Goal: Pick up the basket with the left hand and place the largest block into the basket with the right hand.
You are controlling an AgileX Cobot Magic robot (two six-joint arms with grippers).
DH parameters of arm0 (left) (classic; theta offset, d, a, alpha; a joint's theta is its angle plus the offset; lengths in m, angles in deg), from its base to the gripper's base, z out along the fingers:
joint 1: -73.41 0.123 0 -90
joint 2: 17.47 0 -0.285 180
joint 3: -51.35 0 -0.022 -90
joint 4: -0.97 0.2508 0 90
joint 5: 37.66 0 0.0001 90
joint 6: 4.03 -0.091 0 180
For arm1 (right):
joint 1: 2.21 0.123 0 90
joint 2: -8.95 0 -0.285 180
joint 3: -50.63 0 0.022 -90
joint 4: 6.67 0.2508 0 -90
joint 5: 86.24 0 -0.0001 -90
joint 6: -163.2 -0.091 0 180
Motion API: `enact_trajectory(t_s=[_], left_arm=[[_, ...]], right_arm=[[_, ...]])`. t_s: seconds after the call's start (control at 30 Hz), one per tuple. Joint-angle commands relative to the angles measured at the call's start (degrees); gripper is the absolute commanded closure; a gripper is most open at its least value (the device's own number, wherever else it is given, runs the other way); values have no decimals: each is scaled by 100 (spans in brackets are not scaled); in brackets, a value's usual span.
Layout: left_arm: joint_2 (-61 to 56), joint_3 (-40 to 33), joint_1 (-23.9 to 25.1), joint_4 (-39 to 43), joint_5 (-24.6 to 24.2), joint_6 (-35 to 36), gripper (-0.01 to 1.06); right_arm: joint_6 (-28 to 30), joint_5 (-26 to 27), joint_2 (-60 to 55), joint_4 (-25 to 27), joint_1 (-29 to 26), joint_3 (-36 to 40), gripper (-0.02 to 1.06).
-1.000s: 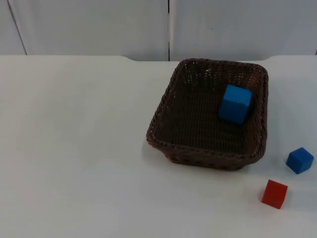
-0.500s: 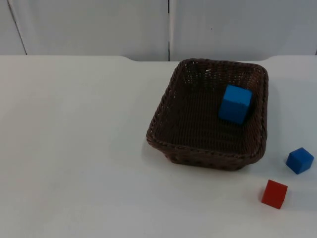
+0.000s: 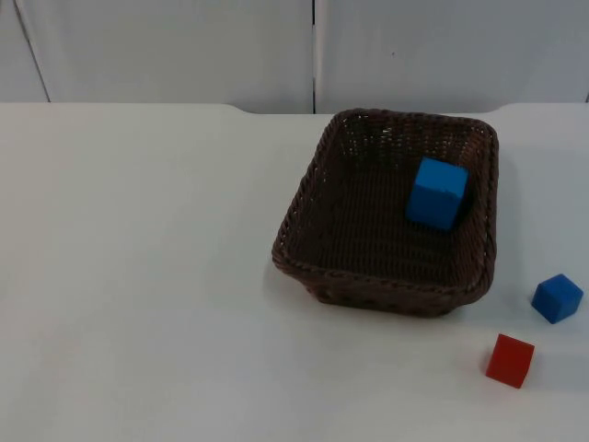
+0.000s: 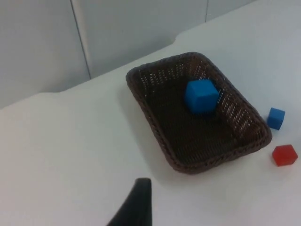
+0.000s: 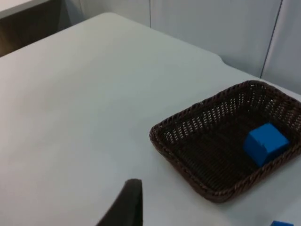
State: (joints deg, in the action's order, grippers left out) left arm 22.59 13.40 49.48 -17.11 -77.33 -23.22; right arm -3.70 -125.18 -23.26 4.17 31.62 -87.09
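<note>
Top view: the dark brown wicker basket (image 3: pixel 391 214) is sitting flat on the white desk (image 3: pixel 138 276), and the large blue block (image 3: pixel 437 192) is lying inside it, close to its far right wall. The small blue block (image 3: pixel 557 297) and the small red block (image 3: pixel 510 359) are resting on the desk just off the basket's near right corner, apart from each other. Since the biggest block is already in the basket and the basket is set down, the task appears to be finished.

Left wrist view: the left end effector (image 4: pixel 135 205) is hanging well back from the basket (image 4: pixel 197 113), one black fingertip visible; whether it is wide or narrow I cannot tell. It is holding nothing, and this arm is moving. The large blue block (image 4: pixel 201 95) is sitting in the basket.

Right wrist view: the right end effector (image 5: pixel 123 205) is likewise hanging well clear of the basket (image 5: pixel 230 139), carrying nothing; its opening cannot be judged. The large blue block (image 5: pixel 265 142) is resting within the basket's walls.
</note>
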Motion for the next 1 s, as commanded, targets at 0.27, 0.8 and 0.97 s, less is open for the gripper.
enact_trajectory(t_s=[0.27,0.8,0.97], left_arm=[[-1182,-418,-7,724,-613,780,12],[-2565,-617,-7,1648,-1585,1722,12],[-3034,-910,-7,1648,-1614,1863,12]], right_arm=[[-54,66,956,3,-1,410,9],[-348,-882,2207,-23,-1,538,9],[-498,-881,2442,-23,-1,687,9]])
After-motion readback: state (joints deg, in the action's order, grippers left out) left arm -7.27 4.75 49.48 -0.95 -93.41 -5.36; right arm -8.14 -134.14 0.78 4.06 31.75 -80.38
